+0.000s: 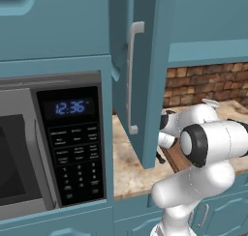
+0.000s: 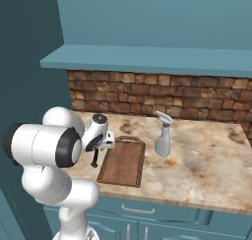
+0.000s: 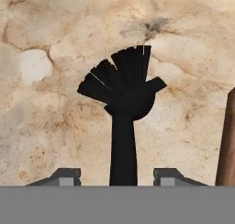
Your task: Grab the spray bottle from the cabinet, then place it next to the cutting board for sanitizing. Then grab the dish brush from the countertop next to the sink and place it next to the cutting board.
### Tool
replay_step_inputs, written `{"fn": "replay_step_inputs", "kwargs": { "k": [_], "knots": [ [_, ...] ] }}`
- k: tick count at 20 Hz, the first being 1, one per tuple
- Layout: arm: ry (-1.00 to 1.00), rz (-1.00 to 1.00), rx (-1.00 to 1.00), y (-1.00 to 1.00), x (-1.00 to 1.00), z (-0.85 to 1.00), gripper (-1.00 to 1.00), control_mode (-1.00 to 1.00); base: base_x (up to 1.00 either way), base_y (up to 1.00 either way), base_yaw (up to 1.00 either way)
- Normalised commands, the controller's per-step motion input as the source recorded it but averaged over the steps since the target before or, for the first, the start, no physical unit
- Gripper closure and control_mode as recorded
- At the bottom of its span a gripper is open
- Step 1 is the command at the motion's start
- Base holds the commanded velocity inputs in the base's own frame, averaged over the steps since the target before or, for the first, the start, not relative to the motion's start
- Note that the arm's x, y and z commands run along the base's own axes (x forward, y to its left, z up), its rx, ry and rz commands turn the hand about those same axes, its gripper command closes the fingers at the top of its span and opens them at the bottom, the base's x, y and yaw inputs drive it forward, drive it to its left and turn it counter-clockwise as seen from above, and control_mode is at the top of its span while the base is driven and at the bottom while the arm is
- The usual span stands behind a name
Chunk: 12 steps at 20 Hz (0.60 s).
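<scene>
The black dish brush point(image 3: 124, 103) lies between my gripper's point(image 3: 118, 176) fingertips, flat on the marbled counter, with a gap on each side of its handle, so the gripper is open. From the right base, the dish brush point(image 2: 94, 158) is just left of the dark brown cutting board point(image 2: 123, 163), under the gripper point(image 2: 96, 148). The pale spray bottle point(image 2: 162, 135) stands upright just right of the board. The teal cabinet point(image 1: 145, 75) door hangs open, its shelf point(image 2: 147, 59) above the counter. The sink and its countertop are out of view.
A microwave point(image 1: 48, 143) fills the left. The open cabinet door with its white bar handle point(image 1: 131, 80) juts out close to the arm. A brick wall point(image 2: 157, 96) backs the counter point(image 2: 206, 165), which has bare room right of the bottle.
</scene>
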Motion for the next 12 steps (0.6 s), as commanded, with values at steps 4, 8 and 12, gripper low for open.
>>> {"fn": "replay_step_inputs", "kwargs": {
  "k": [4, 8, 12],
  "knots": [
    [0.00, 0.00, 0.00, 0.00, -0.28, 0.23, -1.00, -1.00, 0.00, 0.00, 0.00],
    [0.00, 0.00, 0.00, -0.04, -0.58, 0.49, -1.00, -1.00, 0.00, 0.00, 0.00],
    [0.00, -0.01, 0.00, -0.09, -0.65, 0.84, -1.00, -1.00, 0.00, 0.00, 0.00]
  ]
}}
